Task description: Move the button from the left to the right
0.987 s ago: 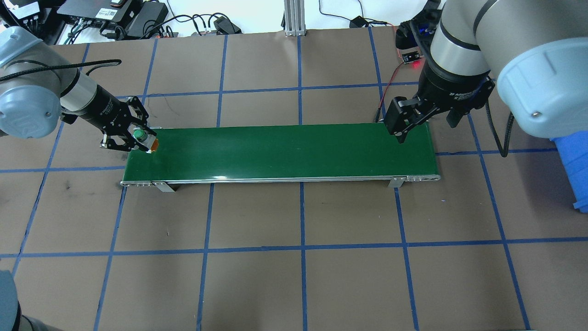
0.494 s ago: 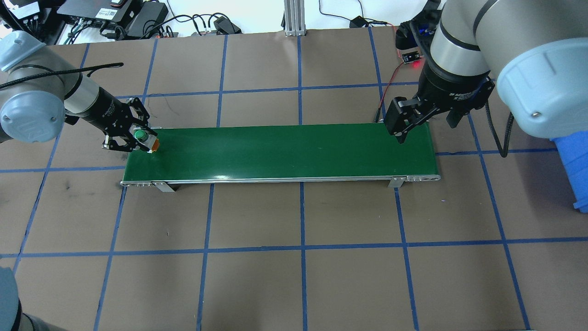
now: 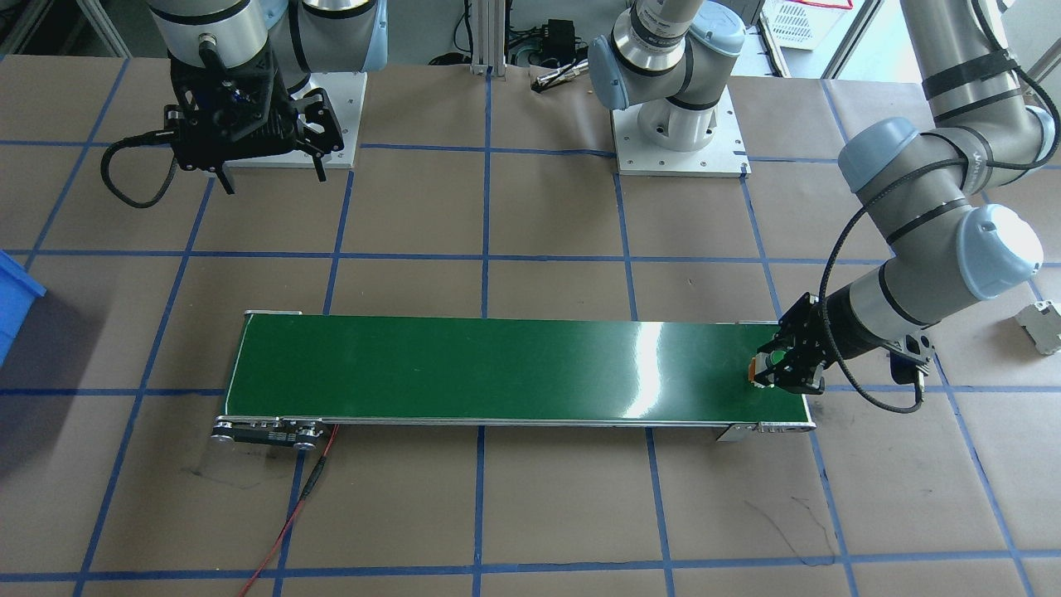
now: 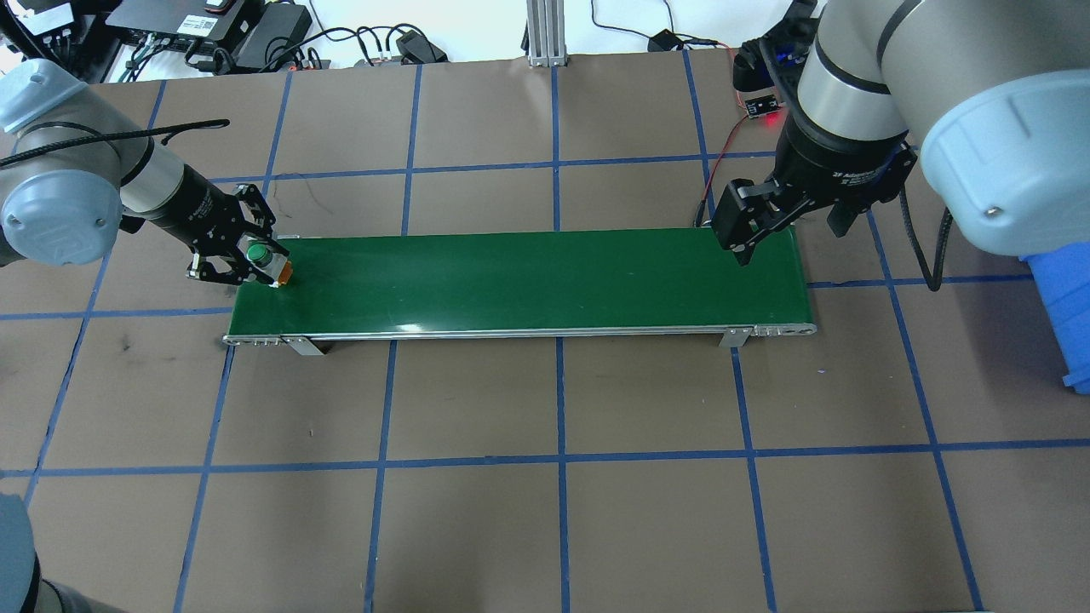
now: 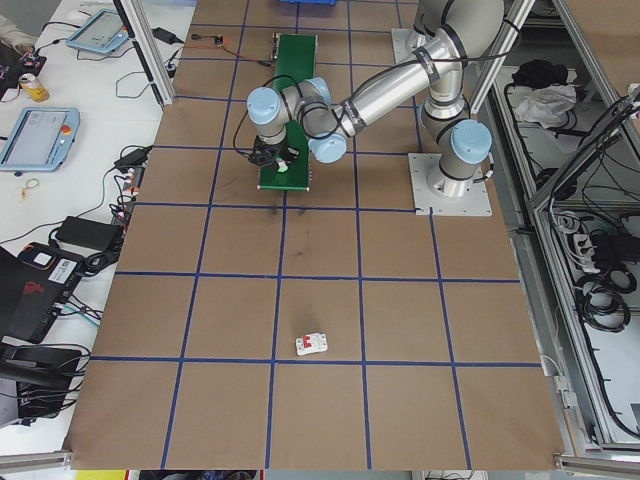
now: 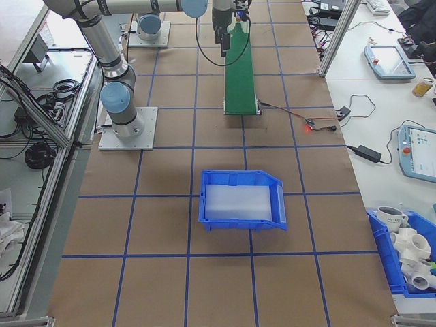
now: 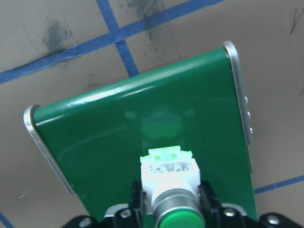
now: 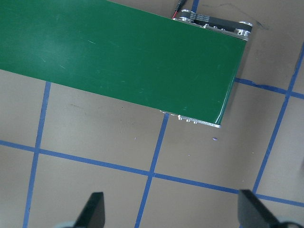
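Observation:
The button, green cap on a white body with an orange end, is held over the left end of the green belt. My left gripper is shut on it. The left wrist view shows the button clamped between both fingers, pointing along the belt. In the front-facing view the button and left gripper sit at the belt's right end. My right gripper hangs open above the belt's right end, fingers spread wide with nothing between them.
A blue bin stands right of the belt, also seen as the blue bin in the right side view. A small circuit board with a red light and wire lies behind the belt's right end. A small white part lies far off.
The left arm's elbow has shifted slightly and the left gripper with the button has crept a little toward the belt's near left corner. The right arm has not moved.

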Controlling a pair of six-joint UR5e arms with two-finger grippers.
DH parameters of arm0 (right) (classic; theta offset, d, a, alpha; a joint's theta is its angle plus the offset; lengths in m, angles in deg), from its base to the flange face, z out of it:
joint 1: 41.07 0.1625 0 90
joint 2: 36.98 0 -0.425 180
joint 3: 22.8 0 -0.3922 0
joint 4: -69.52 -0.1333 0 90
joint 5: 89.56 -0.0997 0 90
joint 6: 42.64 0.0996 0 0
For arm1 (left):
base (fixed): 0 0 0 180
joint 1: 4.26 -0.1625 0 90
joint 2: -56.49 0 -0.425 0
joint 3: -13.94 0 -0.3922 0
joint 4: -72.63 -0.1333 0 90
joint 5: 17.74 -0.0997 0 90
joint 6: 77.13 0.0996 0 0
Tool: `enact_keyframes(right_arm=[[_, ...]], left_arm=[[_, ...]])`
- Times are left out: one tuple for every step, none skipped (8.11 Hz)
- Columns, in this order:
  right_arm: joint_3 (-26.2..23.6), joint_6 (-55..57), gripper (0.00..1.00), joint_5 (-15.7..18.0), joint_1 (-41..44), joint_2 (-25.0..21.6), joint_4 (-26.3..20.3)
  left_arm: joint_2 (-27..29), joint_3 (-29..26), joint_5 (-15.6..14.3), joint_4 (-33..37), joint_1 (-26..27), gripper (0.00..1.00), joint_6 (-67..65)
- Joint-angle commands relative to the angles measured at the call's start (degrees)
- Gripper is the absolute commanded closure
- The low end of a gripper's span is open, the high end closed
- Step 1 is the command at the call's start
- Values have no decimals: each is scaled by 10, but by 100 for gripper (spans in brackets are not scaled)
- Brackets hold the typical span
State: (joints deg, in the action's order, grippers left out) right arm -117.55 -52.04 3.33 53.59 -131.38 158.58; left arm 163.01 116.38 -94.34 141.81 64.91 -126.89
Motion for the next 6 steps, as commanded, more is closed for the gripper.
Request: enact_keyframes(right_arm=[[0,0,0,0,0,0,0],[0,0,0,0,0,0,1],[0,0,0,0,0,0,0],[0,0,0,0,0,0,0],[0,0,0,0,0,0,0],[0,0,0,0,0,1,0]], left_arm=[[2,4,-3,0,0,80,-3],[6,11,-3,-1,0,73,0],[8,12,-4,-4,0,64,0],[9,13,-8,-18,0,28,0],[9,13,-41,-44,0,0,1],[9,13,-59,-47,0,0,8]])
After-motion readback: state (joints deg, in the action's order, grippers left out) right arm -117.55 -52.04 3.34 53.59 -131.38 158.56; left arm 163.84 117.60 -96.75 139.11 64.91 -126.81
